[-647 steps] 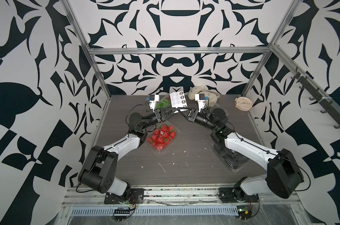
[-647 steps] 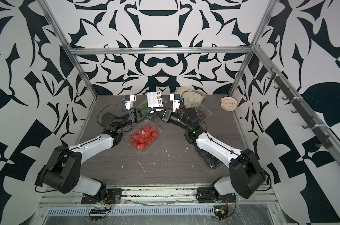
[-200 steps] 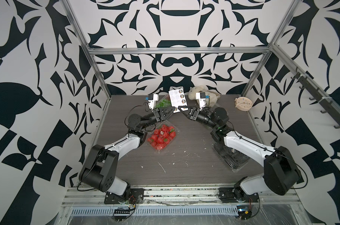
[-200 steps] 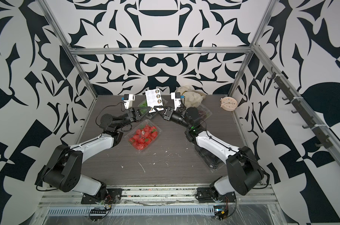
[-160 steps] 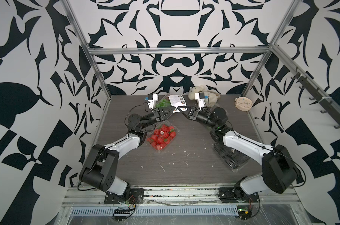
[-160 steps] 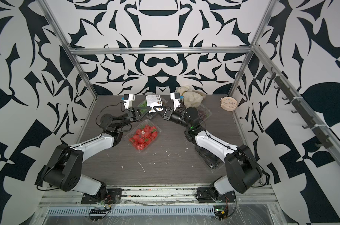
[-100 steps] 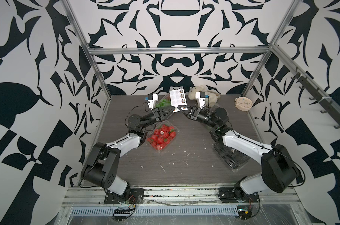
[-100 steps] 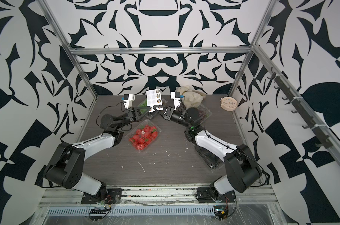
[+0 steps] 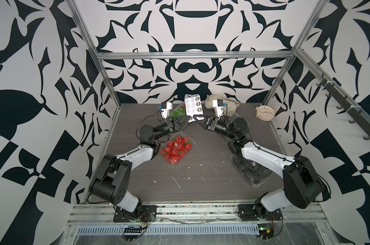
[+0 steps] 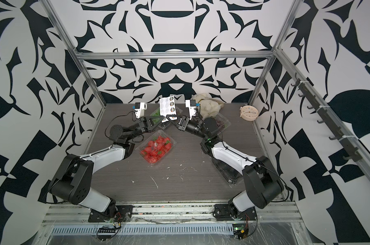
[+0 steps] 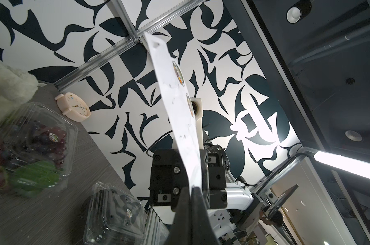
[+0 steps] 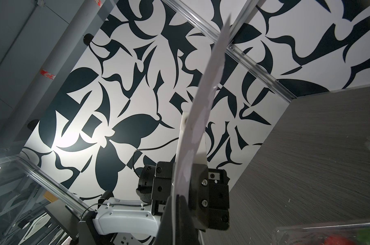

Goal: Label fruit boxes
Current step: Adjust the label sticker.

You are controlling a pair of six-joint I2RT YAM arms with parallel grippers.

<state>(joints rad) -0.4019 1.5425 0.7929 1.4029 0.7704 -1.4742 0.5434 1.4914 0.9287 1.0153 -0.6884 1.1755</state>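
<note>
The left gripper (image 9: 187, 120) and right gripper (image 9: 195, 117) both pinch the upright sheet (image 9: 190, 106); best to peel one label (image 9: 198, 104) slowly, left holding firm.

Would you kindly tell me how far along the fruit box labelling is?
Seemingly done: round labels show on the clear plastic strawberry punnet, purple grape punnet and black avocado punnet. In hand: the left gripper and right gripper both pinch the white sticker sheet upright. Remaining: the green grape punnet, where I see no label.
</note>
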